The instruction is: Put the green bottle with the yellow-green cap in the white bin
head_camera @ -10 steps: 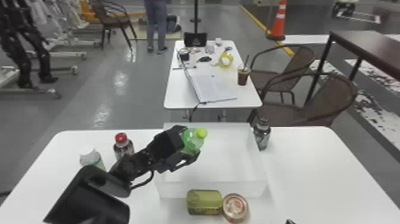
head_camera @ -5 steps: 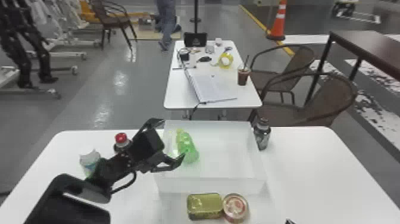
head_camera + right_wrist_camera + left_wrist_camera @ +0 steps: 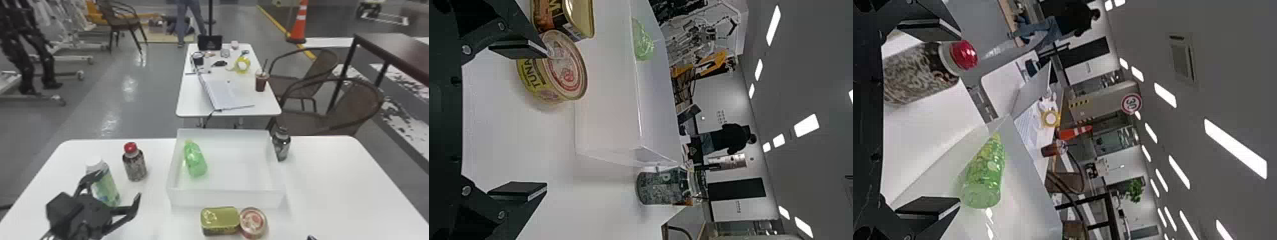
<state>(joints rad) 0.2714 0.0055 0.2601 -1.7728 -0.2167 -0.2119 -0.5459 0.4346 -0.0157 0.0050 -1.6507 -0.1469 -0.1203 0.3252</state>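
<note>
The green bottle (image 3: 195,160) lies in the left part of the white bin (image 3: 227,197), its yellow-green cap towards the far wall. At the table's left, my left gripper (image 3: 116,188) stands open, apart from the bin and in front of the white-capped bottle. In the left wrist view, the green bottle (image 3: 985,172) lies beyond the left gripper (image 3: 943,117), whose fingers are spread. The right arm is at the near edge in the head view, a fingertip (image 3: 311,237) showing. In the right wrist view, the right gripper (image 3: 531,122) is open with nothing held.
A white-capped bottle (image 3: 107,185) and a red-capped bottle (image 3: 134,164) stand left of the bin. A dark bottle (image 3: 281,145) stands at its right side. A gold rectangular can (image 3: 220,221) and a round tuna can (image 3: 252,222) sit just in front of it.
The left gripper held the green bottle over the bin, let go, then moved back left and nearer. The bottle went from the gripper down into the bin.
</note>
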